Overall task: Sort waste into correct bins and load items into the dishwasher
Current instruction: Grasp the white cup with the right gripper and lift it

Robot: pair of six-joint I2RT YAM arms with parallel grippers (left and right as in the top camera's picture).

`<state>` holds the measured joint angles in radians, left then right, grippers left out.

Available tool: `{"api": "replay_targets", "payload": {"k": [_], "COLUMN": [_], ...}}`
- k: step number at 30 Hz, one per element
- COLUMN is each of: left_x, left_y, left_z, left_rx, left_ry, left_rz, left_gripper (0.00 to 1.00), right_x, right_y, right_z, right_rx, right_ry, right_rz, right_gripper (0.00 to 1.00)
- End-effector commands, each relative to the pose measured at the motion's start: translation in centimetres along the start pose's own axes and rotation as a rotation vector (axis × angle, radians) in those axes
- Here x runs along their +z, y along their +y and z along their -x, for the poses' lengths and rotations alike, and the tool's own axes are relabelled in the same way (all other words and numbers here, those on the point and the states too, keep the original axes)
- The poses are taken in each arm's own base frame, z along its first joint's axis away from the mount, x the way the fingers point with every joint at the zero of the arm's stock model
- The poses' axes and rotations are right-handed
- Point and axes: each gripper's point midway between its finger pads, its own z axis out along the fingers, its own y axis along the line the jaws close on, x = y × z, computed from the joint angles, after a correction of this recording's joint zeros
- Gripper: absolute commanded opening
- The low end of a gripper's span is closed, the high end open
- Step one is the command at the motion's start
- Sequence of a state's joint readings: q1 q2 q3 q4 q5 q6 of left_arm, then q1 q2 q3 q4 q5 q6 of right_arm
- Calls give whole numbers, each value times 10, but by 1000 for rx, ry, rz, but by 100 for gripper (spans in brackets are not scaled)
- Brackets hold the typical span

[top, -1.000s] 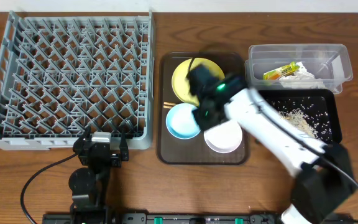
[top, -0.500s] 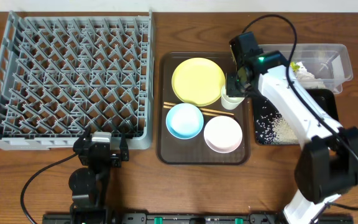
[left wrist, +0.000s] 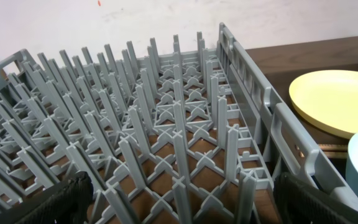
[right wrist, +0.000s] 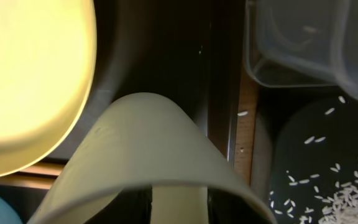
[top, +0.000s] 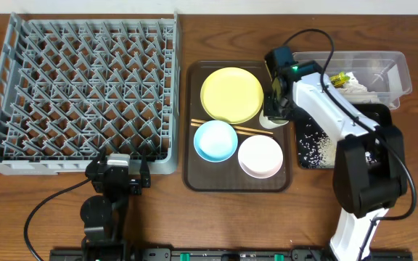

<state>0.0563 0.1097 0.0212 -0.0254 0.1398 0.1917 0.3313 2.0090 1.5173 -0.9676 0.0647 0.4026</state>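
Overhead view of a wooden table; the right gripper (top: pixel 273 109) is down on the small white cup (top: pixel 268 119), which stands at the right edge of the brown serving tray (top: pixel 216 180), just beside the yellow plate (top: pixel 231 95). The right wrist view is filled by the cup's rim and wall; the jaws stand partly apart and seem to straddle that wall, but whether they have a firm hold cannot be told.

Likely risks: a pinch on one thin wall may slip or tip the cup onto the plate; a lift could also nudge the chopsticks (top: pixel 247 130) lying close by.

The left gripper (left wrist: pixel 185 208) hangs wide apart and empty at the near edge of the grey dish rack (top: pixel 78 87); nothing shows among the rack's pegs.

The brown tray also carries a light blue bowl (top: pixel 215 141) and a white bowl (top: pixel 260 156), both apparently empty.

The clear tub (top: pixel 405 76) holds the yellow-green wrapper (top: pixel 342 76) and crumpled white paper (top: pixel 355 88); the black tray (top: pixel 305 158) holds scattered rice scraps (top: pixel 321 148).
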Motion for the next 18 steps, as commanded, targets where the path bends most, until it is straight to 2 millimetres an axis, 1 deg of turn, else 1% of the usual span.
{"api": "replay_targets", "payload": {"k": [1, 3, 4, 7, 9, 12, 13, 15, 18], "left_x": [1, 1, 1, 1, 1, 1, 1, 1, 1], "left_y": [-5, -5, -5, -5, -5, -5, -5, -5, -5], "left_z": [-15, -15, -15, -15, -15, -15, -15, -15, -15], "left_rx": [8, 8, 8, 8, 8, 8, 8, 8, 8], "left_ry": [45, 45, 45, 45, 45, 45, 45, 45, 45], "left_rz": [-27, -27, -27, -27, -27, -27, -27, -27, -27], "left_gripper": [94, 94, 94, 94, 94, 94, 94, 94, 94], "right_x": [-7, -17, -26, -54, -76, -99, -104, -108, -101], "right_y": [-4, 0, 3, 5, 4, 1, -2, -6, -12], "right_z": [8, 14, 16, 23, 25, 24, 23, 20, 16], "right_rx": [20, 6, -1, -1, -7, -9, -6, -2, 3], "right_ry": [-33, -55, -68, -111, -146, -183, -190, -185, -159], "right_rz": [1, 24, 41, 66, 80, 92, 87, 80, 59], "right_gripper": [27, 28, 29, 40, 43, 50, 51, 52, 52]}}
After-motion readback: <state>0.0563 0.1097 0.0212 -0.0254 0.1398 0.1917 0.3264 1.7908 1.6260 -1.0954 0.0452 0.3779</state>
